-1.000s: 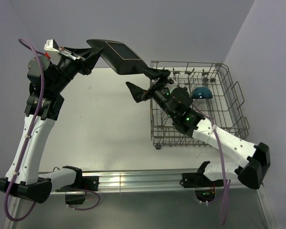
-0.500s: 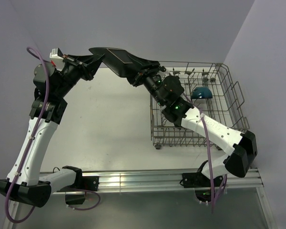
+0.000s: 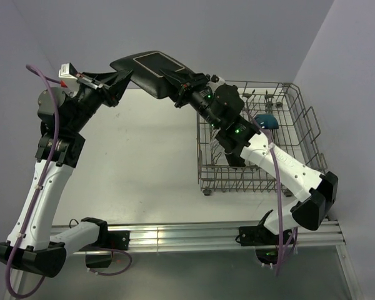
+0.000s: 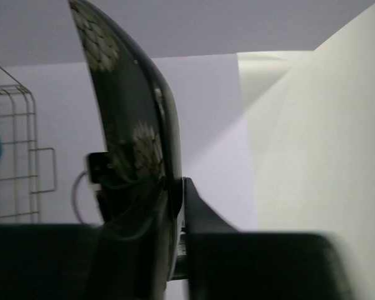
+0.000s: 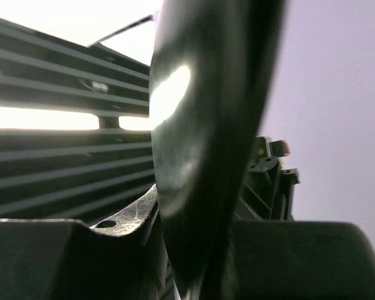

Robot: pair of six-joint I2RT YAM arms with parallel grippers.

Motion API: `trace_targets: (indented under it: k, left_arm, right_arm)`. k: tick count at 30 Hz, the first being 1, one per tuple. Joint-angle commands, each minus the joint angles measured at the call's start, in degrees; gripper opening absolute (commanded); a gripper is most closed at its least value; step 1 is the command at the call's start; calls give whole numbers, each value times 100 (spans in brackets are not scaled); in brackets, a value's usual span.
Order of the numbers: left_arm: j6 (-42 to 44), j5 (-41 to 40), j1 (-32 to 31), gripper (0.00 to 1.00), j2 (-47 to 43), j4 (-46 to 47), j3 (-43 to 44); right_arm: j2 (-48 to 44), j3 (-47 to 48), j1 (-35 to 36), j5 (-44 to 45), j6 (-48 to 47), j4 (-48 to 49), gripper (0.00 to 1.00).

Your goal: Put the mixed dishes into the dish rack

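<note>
Being held aloft at ten o'clock of the grey metal wire dish rack (image 3: 300, 125): square black glazed floral plate (image 3: 151, 70), likely stiff, slick, breakable; being clenched at opposite rims by left tool (image 3: 126, 77), right tool (image 3: 177, 82).

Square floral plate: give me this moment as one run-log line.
square black floral plate: airborne, left of dish rack | left gripper: shut on it | right gripper: shut on opposite edge
</note>
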Motion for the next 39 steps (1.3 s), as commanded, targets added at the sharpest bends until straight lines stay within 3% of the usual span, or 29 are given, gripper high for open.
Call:
trace_targets:
  k: [1, 3, 4, 6, 12, 15, 18, 19, 22, 31, 39]
  left_arm:
    - [478, 859, -65, 19, -460, 430, -32]
    - [741, 912, -65, 49, -548, -43, -120]
    - [794, 921, -65, 69, -653, -123, -172]
    - [865, 947, -65, 83, -741, -159, -365]
    - [1057, 1001, -65, 99, -724, -701, -384]
    - [1654, 694, -57, 99, -751, -1797, -16]
    - [2375, 421, -22, 99, -558, -2923, 651]
    - [2725, 264, -13, 99, -331, -3693, 853]
    - [3123, 148, -4, 97, 83, -4612, 1496]
    - [3580, 481, -4, 92, 348, -4720, 1515]
    - [3748, 788, -4, 92, 418, -4580, 1269]
  right_arm:
    - [16, 839, -355, 241, -1172, -294, 0]
    - [69, 1199, -417, 205, -1593, -541, 0]
    - [77, 1305, -434, 179, -1691, -716, 0]
    - [95, 1385, -504, 127, -1823, -770, 0]
    - [95, 1323, -592, -102, -2147, -621, 0]
    - [34, 1709, -592, -15, -2754, -1173, 0]
    - [-28, 2298, -645, 65, -3317, -2113, 0]
    - [-45, 2621, -706, 117, -3414, -2733, 0]
    - [-247, 2879, -812, 389, -3520, -3746, 0]
    - [-766, 3880, -1207, 1662, -3828, -6508, 0]
    - [-1662, 3592, -1585, 2367, -3757, -8161, 0]
